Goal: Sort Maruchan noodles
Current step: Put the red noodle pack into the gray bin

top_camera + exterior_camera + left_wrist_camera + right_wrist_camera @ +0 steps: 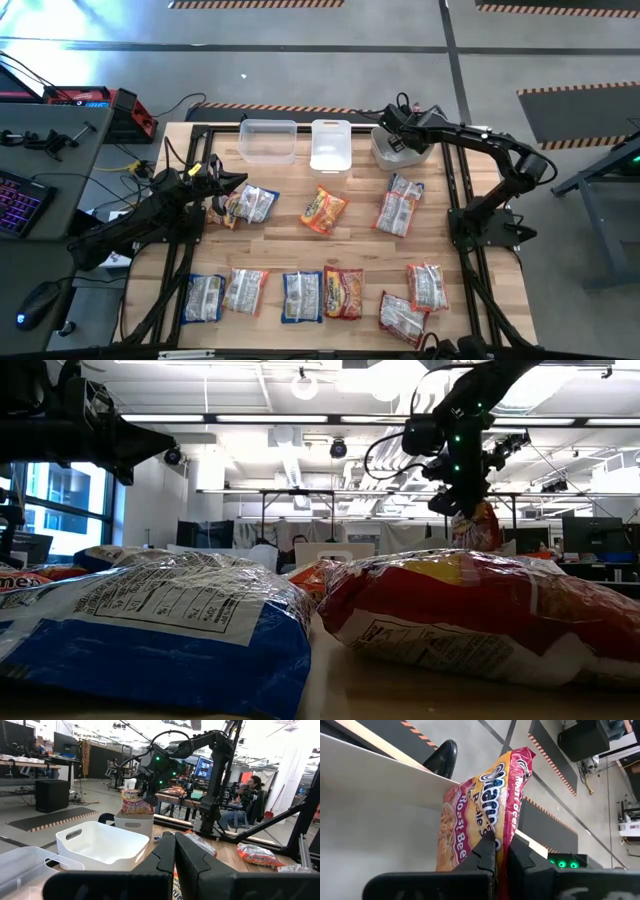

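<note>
Several Maruchan noodle packets lie flat on the wooden table, among them an orange one (323, 210), blue-and-white ones (301, 296) and pink-and-white ones (398, 212). My right gripper (392, 135) hangs over the rightmost bin (378, 152) at the far edge, shut on a red-and-yellow packet (136, 803). The packet's lower end is level with that bin's rim (134, 816). My left gripper (175, 840) waits shut and holding nothing at the table's left (238, 183), pointing level across the table. My right gripper pinches the red-and-yellow packet between its two fingers at one edge (496, 831). The fingers slant down from above. The packet stands upright below the gripper, clear of the table, its lower end (135, 813) at the bin's opening.
A clear bin (268, 140) and a white bin (331, 146) stand left of the rightmost bin along the far edge. A row of packets lines the near edge (343, 293). The black arm frames run along both table sides. A desk with a keyboard (20, 200) stands off-table left.
</note>
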Motion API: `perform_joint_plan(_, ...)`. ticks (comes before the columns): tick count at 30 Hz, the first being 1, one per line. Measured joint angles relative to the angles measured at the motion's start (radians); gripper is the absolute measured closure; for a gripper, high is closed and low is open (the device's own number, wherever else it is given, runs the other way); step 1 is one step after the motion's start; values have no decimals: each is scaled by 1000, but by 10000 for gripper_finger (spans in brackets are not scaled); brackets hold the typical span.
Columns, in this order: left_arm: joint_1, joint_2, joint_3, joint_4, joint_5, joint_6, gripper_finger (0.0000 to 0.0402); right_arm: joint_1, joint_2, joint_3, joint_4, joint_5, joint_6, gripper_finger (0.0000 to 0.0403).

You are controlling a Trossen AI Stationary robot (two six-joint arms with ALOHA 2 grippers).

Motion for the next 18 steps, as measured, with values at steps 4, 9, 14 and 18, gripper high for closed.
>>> perform_joint_plan(4, 0, 0, 0, 0, 0, 0, 401, 0, -1, -17, 48, -1, 20, 403)
perform_joint_plan(9, 0, 0, 0, 0, 0, 0, 401, 4, 0, -135, 154, -6, 15, 403)
perform_joint_plan(14, 0, 0, 0, 0, 0, 0, 401, 5, -1, -181, 178, 9, 22, 403)
perform_joint_plan(18, 0, 0, 0, 0, 0, 1, 401, 5, -1, -150, 165, 10, -32, 403)
